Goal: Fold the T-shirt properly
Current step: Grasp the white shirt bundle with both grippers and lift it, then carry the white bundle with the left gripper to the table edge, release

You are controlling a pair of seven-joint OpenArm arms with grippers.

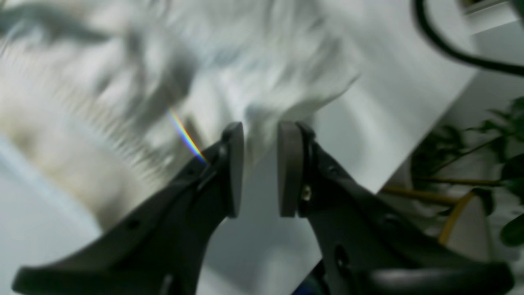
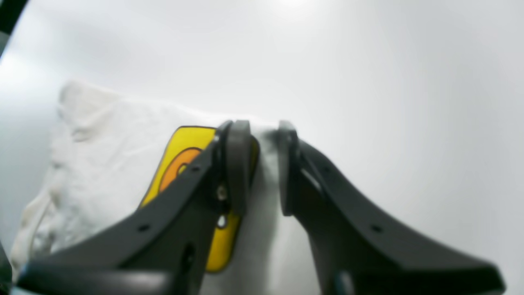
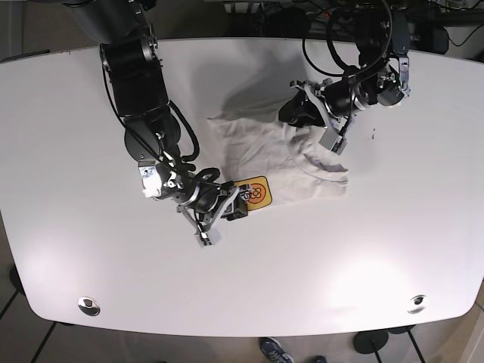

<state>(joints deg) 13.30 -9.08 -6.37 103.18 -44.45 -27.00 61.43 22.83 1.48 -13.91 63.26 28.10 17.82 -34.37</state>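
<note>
Pinching the white T-shirt (image 3: pixel 272 155) at two spots, with both my grippers closed on its cloth.

My right gripper (image 2: pixel 262 164) clamps the hem beside the yellow print (image 2: pixel 186 164); my left gripper (image 1: pixel 260 164) holds a bunched, raised fold at the near end, blurred in its own camera. Between them the shirt lies rumpled on the white table (image 3: pixel 83 249), long axis running diagonally from the far print end back toward my side. Beyond the table edge stand a leafy plant (image 1: pixel 483 155) and a dark cable (image 1: pixel 442 45).
</note>
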